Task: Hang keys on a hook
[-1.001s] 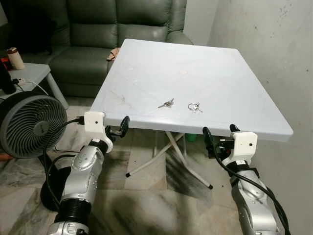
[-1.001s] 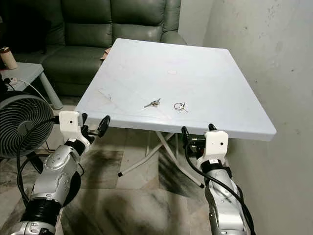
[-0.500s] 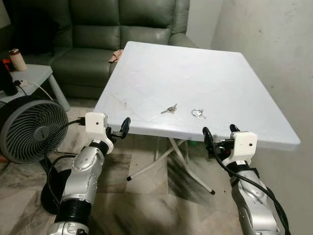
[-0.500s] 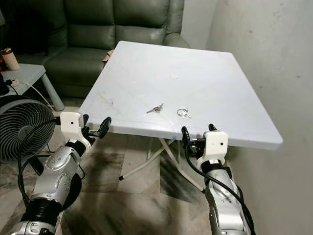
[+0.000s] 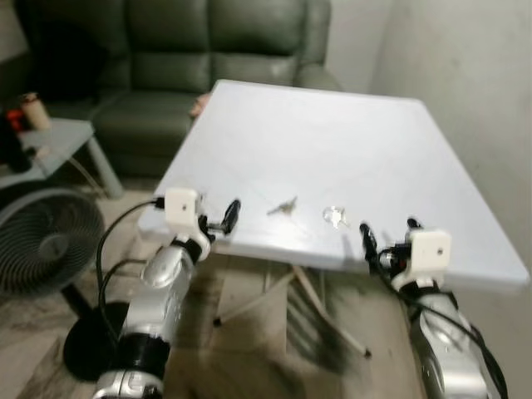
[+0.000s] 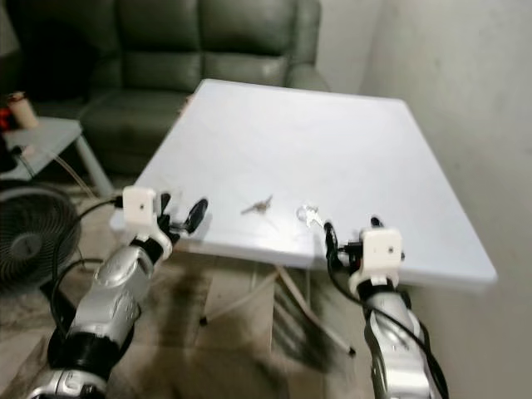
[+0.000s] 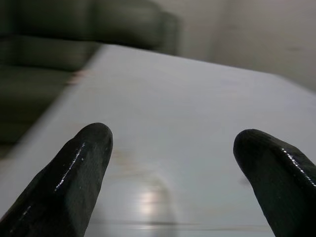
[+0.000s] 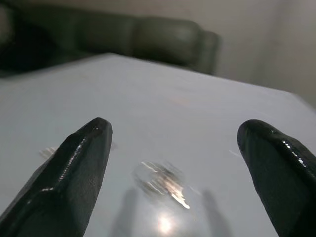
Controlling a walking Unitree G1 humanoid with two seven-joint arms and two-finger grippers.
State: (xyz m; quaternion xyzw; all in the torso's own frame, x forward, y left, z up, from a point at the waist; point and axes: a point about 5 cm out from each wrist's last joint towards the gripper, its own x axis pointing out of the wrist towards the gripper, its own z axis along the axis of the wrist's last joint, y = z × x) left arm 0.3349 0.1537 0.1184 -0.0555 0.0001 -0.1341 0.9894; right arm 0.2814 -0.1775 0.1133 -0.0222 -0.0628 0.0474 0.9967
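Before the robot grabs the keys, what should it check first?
1. Keys in sight: ok. The keys and the key ring lie on the white table.
2. Right gripper open: ok.
3. Left gripper open: ok.
4. Right gripper lined up with the key ring: ok, it sits between the fingers in the right wrist view.
5. Picture sharp: not ok, blurred.
6. Hook located: cannot tell.

Motion blur softens my whole head view: the keys (image 5: 283,206) and the ring (image 5: 334,216) on the white table (image 5: 332,141) are smears, too small to read. My right wrist camera shows the ring (image 8: 160,180) as a glinting blur. The fan (image 5: 41,249) is cut by the frame's edge.
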